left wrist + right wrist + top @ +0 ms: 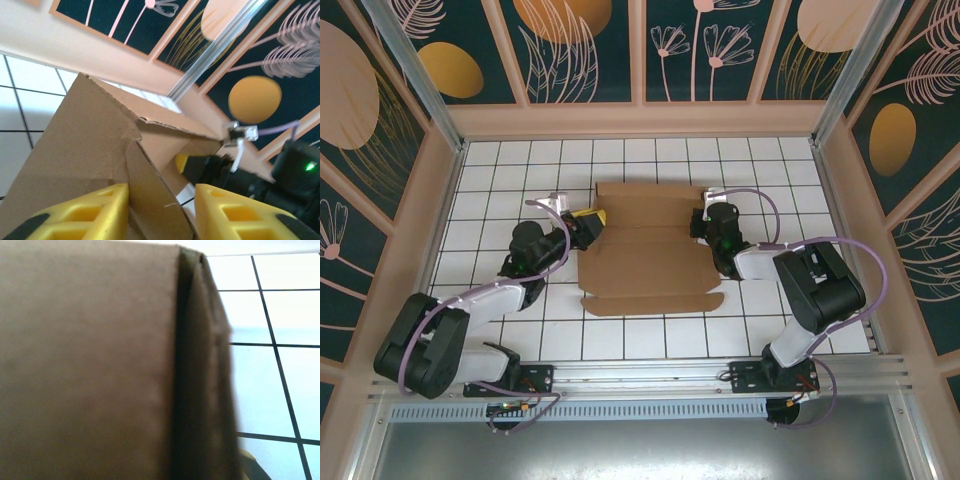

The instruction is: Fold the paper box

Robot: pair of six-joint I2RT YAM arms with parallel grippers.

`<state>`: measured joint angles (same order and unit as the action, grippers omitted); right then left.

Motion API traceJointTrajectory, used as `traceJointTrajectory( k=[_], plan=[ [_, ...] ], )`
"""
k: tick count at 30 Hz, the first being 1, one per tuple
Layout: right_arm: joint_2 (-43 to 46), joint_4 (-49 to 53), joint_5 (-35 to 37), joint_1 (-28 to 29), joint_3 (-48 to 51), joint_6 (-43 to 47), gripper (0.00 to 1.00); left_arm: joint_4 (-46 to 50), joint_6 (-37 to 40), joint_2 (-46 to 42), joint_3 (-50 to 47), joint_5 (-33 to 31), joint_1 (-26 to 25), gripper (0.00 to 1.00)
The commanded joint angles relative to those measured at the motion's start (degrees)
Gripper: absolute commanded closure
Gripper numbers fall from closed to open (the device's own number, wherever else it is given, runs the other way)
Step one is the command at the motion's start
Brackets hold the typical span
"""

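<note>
Yellow fingers (100, 212) of the left gripper (161, 197) sit at the near edge of the left wrist view. They stand apart, with a raised flap of plain brown cardboard running between them. The left-hand finger lies against the cardboard, and a sliver of white table shows beside the other finger.

From above, this gripper meets the far left corner of the paper box (650, 250). The box lies in the middle of the table as a partly folded sheet. Its wide panels lie flat, and a long flap with notched ends is spread toward the near side.

The right gripper (705, 222) sits at the right edge of the box, toward the far side, with its jaws closed together. Its wrist view is a blurred, very close wall of cardboard with one upright crease. Whether the jaws pinch the cardboard cannot be told.

Both arms are black and white with lilac cables. They reach inward from bases bolted to an aluminium rail (640, 372) along the near edge.

The table (500, 180) is white, ruled with a black grid, and bordered by a pale peach frame. Dark teal wall panels (590, 60) stand on the left, far and right sides. They are printed with pale plant outlines and orange discs. Metal posts rise at the two far corners.
</note>
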<state>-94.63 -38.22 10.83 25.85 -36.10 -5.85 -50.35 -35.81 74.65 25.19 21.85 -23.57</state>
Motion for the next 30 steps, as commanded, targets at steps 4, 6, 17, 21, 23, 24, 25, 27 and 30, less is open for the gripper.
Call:
traceJointTrajectory(
  k=[4, 6, 17, 21, 23, 24, 25, 27, 30],
  plan=[
    [1.7, 1.3, 0.5, -0.8, -1.0, 2.7, 0.99, 18.2, 13.5, -9.4, 4.3, -7.0, -0.4, 0.50],
    [1.7, 1.3, 0.7, -1.1, -1.1, 2.7, 0.99, 21.4, 15.8, -11.3, 5.5, -9.2, -0.4, 0.50],
    [1.5, 1.7, 0.1, -1.4, -1.3, 2.9, 0.99, 30.5, 25.2, -17.9, 10.3, -29.4, 1.8, 0.47],
    [1.5, 1.5, -0.4, -1.4, -1.1, 3.0, 0.99, 32.4, 21.7, -15.9, 11.2, -33.7, 10.9, 0.43],
    [1.5, 1.3, -0.7, -1.4, -1.0, 2.9, 0.99, 33.0, 20.4, -12.9, 12.3, -33.2, 14.9, 0.43],
    [1.4, 1.3, -0.8, -1.4, -1.1, 2.9, 0.99, 33.4, 20.8, -10.5, 13.3, -32.4, 16.0, 0.44],
    [1.4, 1.3, -1.0, -1.4, -1.0, 2.9, 0.99, 33.9, 21.3, -7.8, 14.5, -32.7, 16.3, 0.44],
    [1.3, 1.4, -1.2, -1.3, -1.3, 2.8, 0.99, 33.9, 22.0, -2.8, 16.1, -30.0, 16.9, 0.45],
    [1.3, 1.8, -1.5, -1.4, -1.7, 2.7, 0.99, 34.5, 22.7, 4.4, 18.3, -21.4, 17.2, 0.50]
  ],
)
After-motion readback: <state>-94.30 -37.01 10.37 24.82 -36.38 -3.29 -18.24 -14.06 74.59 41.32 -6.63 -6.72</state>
